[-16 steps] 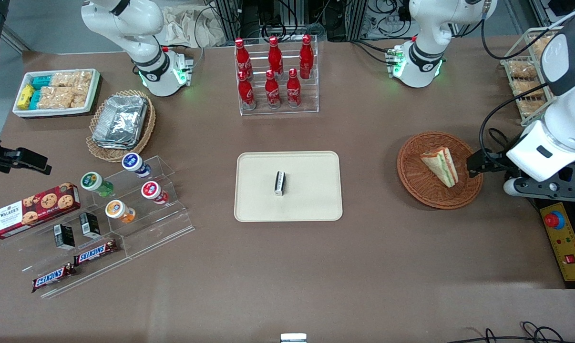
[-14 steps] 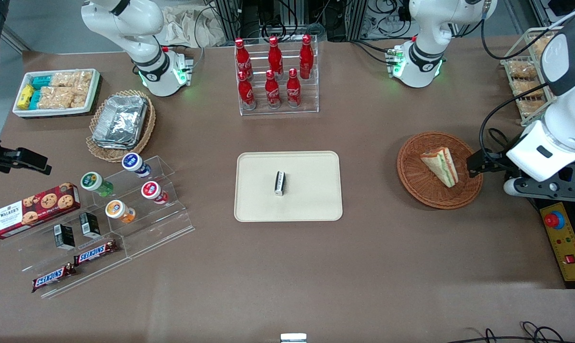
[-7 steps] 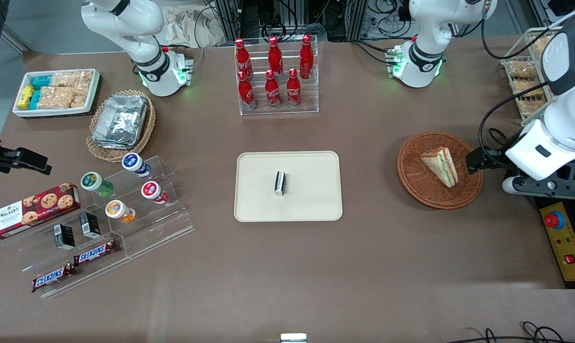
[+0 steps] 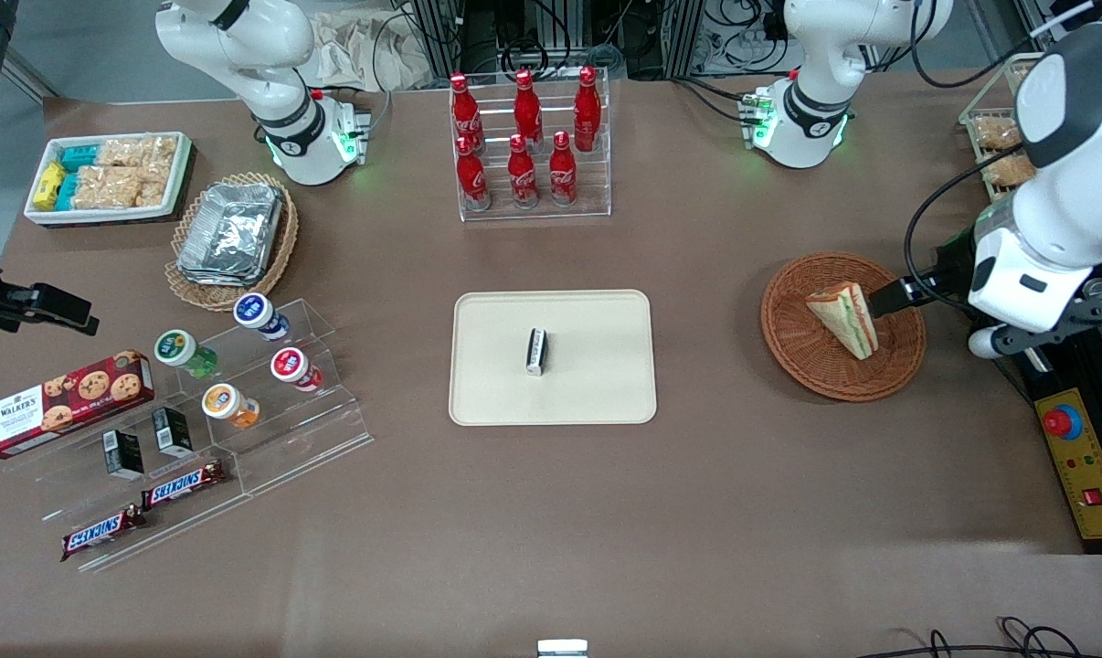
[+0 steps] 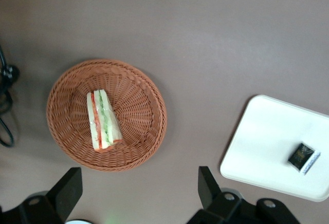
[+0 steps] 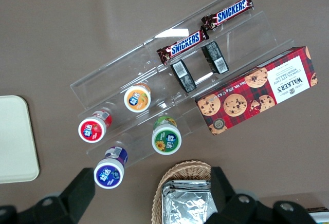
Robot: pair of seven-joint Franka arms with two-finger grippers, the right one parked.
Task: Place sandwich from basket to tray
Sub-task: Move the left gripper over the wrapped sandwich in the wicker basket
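At the parked arm's end of the table (image 4: 551, 530), a white bin (image 4: 37, 216) of snack packets sits in the corner farthest from the front camera. A tan wicker basket of foil packets (image 4: 231, 233) lies just beside it. Nearer the camera along that same end, a clear stepped stand (image 4: 268, 457) carries four small lidded cups, two little black boxes and two Snickers bars (image 4: 183, 482). A red cookie box (image 4: 65, 402) rests at its outer end.

Midway along the table's farthest edge stands a clear rack of six red bottles (image 4: 533, 146). Nearer the camera, in the table's middle, lies the beige tray (image 4: 597, 384) with one small black-and-white bar (image 4: 536, 352) on it.

Toward the working arm's end sits the round orange-brown basket (image 4: 825, 375), well apart from the tray. The sandwich (image 4: 845, 318) is in this basket, resting on its side with the green, red and orange layers showing along one long face.

The gripper (image 4: 891, 297) hangs over the basket's rim on the side nearest the table's end. It is above the sandwich and not touching it. The wrist camera looks straight down on the basket (image 5: 144, 147), the sandwich (image 5: 103, 121) and the tray (image 5: 267, 147). There the two black fingers (image 5: 67, 185) stand spread wide with nothing between them — the pincer is released.

At the corner by the working arm there is a wire rack (image 4: 994, 137) of wrapped snacks, and a yellow control box (image 4: 1086, 475) lies along that end edge.
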